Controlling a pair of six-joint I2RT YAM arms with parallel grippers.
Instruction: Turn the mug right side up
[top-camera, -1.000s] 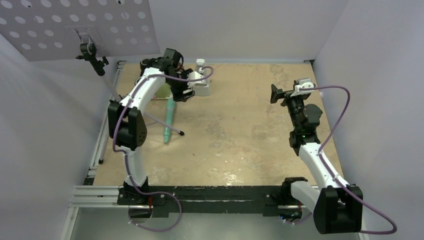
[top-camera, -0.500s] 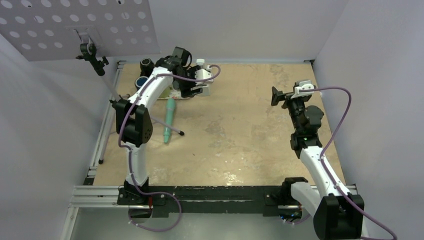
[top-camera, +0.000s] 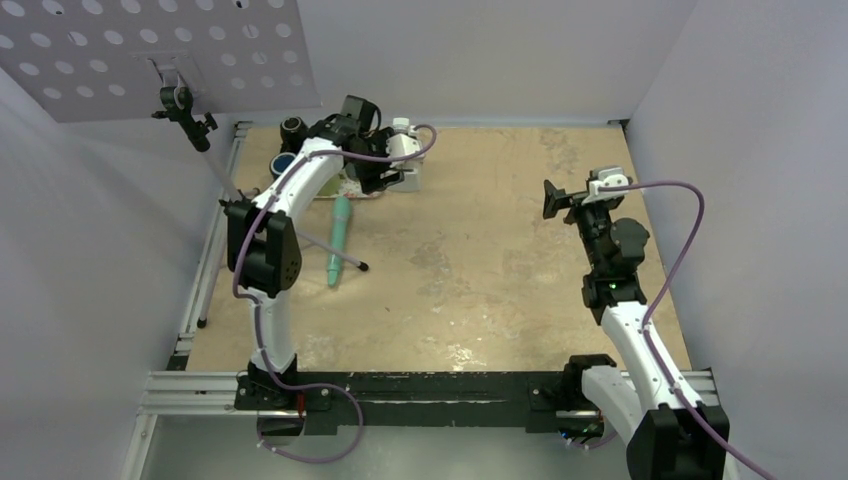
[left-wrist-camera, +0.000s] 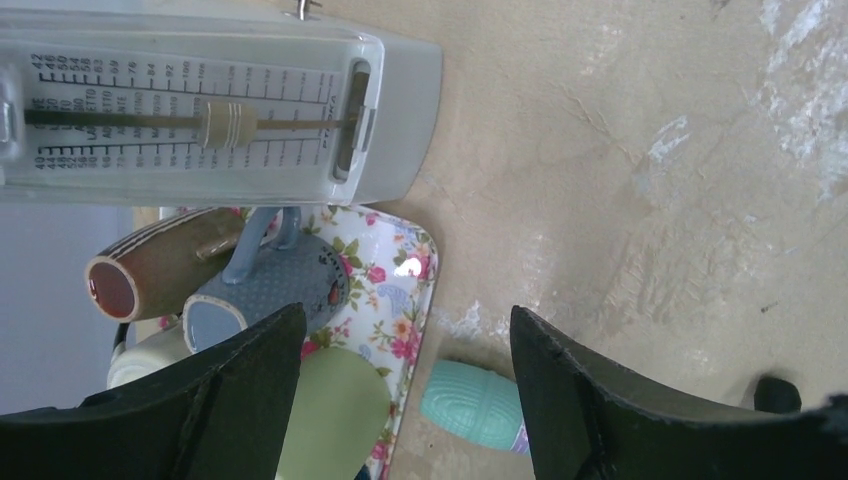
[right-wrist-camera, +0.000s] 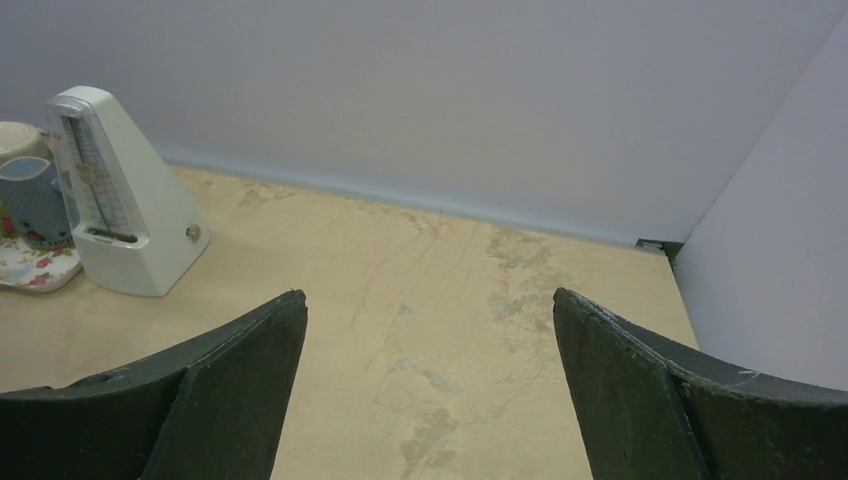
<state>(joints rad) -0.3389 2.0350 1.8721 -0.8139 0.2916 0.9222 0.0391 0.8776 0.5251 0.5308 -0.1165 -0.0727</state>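
Observation:
A blue dotted mug (left-wrist-camera: 270, 290) stands on a floral tray (left-wrist-camera: 405, 300) at the back left. Its pale blue round end with a cream ring points away from the tray. A brown striped mug (left-wrist-camera: 165, 265) and a cream mug (left-wrist-camera: 145, 355) stand beside it. The blue mug also shows in the right wrist view (right-wrist-camera: 25, 195). My left gripper (left-wrist-camera: 407, 312) is open and empty above the tray's edge, touching none of the mugs; in the top view (top-camera: 385, 178) its arm hides the tray. My right gripper (top-camera: 553, 198) is open and empty at mid-right, high over bare table (right-wrist-camera: 428, 295).
A white metronome (left-wrist-camera: 200, 120) stands just to the right of the tray. It also shows in the top view (top-camera: 405, 162). A green rounded object (left-wrist-camera: 335, 410) lies on the tray. A long teal object (top-camera: 338, 240) lies on the table beside it. Two dark cups (top-camera: 290, 128) stand by the left wall.
My left gripper has swung right and toward the back, over the tray beside the metronome. My right gripper has drifted slightly nearer. Both stay open.

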